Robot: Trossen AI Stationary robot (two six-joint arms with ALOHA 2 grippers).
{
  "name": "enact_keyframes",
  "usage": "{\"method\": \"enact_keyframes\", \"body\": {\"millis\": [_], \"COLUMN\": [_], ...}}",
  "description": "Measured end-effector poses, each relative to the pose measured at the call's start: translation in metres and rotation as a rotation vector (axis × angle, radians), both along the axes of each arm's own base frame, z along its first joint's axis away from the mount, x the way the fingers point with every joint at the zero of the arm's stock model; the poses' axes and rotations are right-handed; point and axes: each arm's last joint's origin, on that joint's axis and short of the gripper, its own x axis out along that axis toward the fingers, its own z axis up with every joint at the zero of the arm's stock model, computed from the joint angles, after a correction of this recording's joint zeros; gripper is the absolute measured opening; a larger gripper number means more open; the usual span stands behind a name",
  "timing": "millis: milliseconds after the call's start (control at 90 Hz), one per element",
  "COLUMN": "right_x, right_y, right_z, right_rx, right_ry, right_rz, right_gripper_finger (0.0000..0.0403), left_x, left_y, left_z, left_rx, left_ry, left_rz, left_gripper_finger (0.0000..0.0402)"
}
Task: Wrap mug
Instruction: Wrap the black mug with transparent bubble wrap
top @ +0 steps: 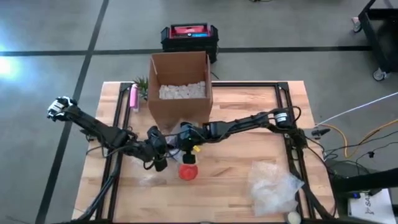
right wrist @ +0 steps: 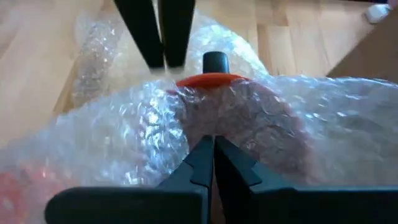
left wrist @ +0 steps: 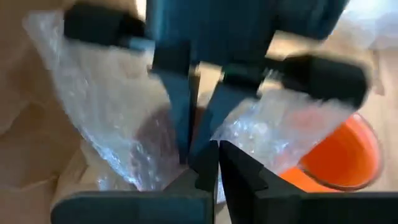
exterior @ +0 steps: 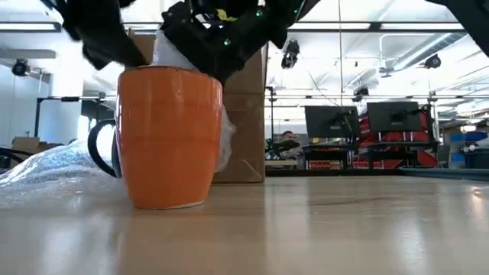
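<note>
An orange mug point(exterior: 170, 137) stands near the table's point(top: 236, 180) front edge, both grippers, left point(left wrist: 214, 163) and right point(right wrist: 210, 154), pinching bubble wrap point(right wrist: 124, 130) over a second mug behind it; wrapping is underway, and next the sheet likely needs drawing around the sides.

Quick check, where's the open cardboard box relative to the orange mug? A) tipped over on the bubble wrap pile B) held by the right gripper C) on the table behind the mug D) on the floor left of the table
C: in the high view the cardboard box stands upright on the table's far side, behind the orange mug.
</note>
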Motion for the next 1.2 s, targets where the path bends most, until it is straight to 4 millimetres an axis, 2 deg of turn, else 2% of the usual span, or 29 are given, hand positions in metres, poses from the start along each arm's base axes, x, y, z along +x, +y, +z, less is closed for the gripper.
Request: {"method": "enact_keyframes", "body": {"millis": [89,267,433,533,700,778,900,1078,1200], "right_x": [0.002,0.007,0.007,0.004,-0.004,-0.009,-0.016,-0.025,-0.019], "right_y": [0.0,-0.002,-0.003,-0.004,-0.003,-0.004,-0.01,-0.015,-0.016], "right_z": [0.004,0.018,0.028,0.044,0.083,0.094,0.087,0.06,0.044], "right_rx": [-0.003,-0.009,-0.02,-0.034,-0.043,-0.069,-0.156,-0.314,-0.338], "right_ry": [-0.009,-0.043,-0.023,0.017,0.107,0.149,0.247,0.35,0.268], "right_rz": [0.0,0.002,-0.002,0.007,0.031,0.018,-0.049,-0.212,-0.269], "right_gripper_finger": [0.0,0.0,0.0,0.0,0.0,0.0,0.0,0.0,0.0], "left_x": [0.002,0.007,0.007,0.008,0.011,0.013,0.016,0.014,0.013], "left_y": [-0.003,-0.004,0.003,0.005,0.003,0.002,0.0,0.0,0.001], "left_z": [-0.006,-0.033,-0.042,-0.044,-0.059,-0.066,-0.072,-0.07,-0.066], "left_rx": [-0.018,-0.011,0.115,0.129,0.107,0.114,0.103,0.087,0.087], "left_ry": [0.018,0.083,0.065,0.057,0.132,0.156,0.187,0.184,0.172], "left_rz": [-0.054,-0.074,0.083,0.107,0.076,0.083,0.061,0.047,0.037], "left_gripper_finger": [0.0001,0.0001,0.0001,0.0,0.0,0.0,0.0,0.0001,0.0001]}}
